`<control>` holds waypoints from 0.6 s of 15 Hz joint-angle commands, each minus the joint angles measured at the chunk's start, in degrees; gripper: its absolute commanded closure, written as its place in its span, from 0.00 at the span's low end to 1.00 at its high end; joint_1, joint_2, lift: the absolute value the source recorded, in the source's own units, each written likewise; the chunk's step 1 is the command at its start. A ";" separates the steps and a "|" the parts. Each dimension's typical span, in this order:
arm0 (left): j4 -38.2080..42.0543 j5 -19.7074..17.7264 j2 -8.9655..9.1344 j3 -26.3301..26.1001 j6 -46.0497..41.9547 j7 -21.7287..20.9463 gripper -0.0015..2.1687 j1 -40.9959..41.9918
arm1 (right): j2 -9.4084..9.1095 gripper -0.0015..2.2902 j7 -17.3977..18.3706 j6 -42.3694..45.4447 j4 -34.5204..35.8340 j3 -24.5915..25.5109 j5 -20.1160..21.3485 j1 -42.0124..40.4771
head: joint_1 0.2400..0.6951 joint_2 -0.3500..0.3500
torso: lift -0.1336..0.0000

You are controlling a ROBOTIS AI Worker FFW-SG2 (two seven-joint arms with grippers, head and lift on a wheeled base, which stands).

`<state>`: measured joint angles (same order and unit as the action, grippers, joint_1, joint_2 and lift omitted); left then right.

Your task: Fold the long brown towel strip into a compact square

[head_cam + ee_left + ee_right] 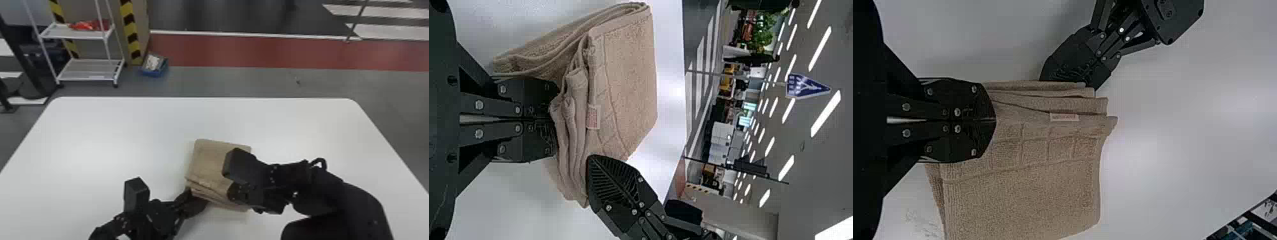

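The brown towel [207, 159] sits on the white tabletop [111, 134], folded into a thick, boxy pile. It looks soft and fuzzy, like a bath towel, with round folds and many layers stacked along its near side. The tabletop is smooth and flat with rounded corners. Both hands are black and hard.

The head view shows the towel's flat top and its far edge, and past the tabletop a white rack [76, 33] and a blue box [154, 72] on the floor. The two wrist views show a little pale tag [593, 116] sewn by the folds. The left wrist view looks at the towel from low down, so the layers bend and open up like pages, and a blue sign [806, 86] hangs in the room behind. The right wrist view looks down on stitched lines that make small boxes in the cloth.

The left hand [193, 202] is closed, its tips touching the folds at the towel's near left part. The right hand [236, 193] is closed too, over the near right part of the towel. I cannot tell if either one has cloth pinched inside.
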<state>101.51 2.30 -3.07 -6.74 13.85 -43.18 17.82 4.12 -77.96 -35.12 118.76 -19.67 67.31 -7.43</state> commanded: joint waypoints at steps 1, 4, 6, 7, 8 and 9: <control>0.10 1.22 0.08 -0.02 -0.35 0.02 0.15 -0.07 | -0.16 0.74 -0.36 0.17 -0.55 -0.19 0.19 0.14 | 1.00 0.41 | 0.07; 0.18 1.39 0.08 0.24 -0.53 0.46 0.06 -0.07 | -0.25 0.74 -0.36 0.17 -0.90 -0.19 0.27 0.40 | 1.00 0.42 | 0.07; 0.27 1.39 0.08 0.68 -0.35 1.78 0.06 -0.07 | -0.16 0.74 -0.36 0.17 -1.07 -0.10 0.63 0.40 | 1.00 0.42 | 0.07; 0.27 1.39 0.26 1.12 -0.35 2.04 0.06 -0.07 | 0.01 0.74 -0.36 0.17 -1.16 -0.10 0.63 0.40 | 1.00 0.43 | 0.07; 0.27 1.39 0.26 1.38 -0.35 2.13 0.06 -0.07 | 0.10 0.74 -0.36 0.17 -1.16 -0.02 0.71 0.40 | 1.00 0.43 | 0.07; 0.27 1.39 0.26 1.65 -0.35 2.48 0.06 -0.15 | 0.19 0.74 -0.36 0.17 -1.16 0.16 0.89 0.40 | 1.00 0.44 | 0.07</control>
<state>101.77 3.69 -2.85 -5.51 13.48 -40.86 17.74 4.15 -77.96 -34.97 117.64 -19.70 68.02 -7.03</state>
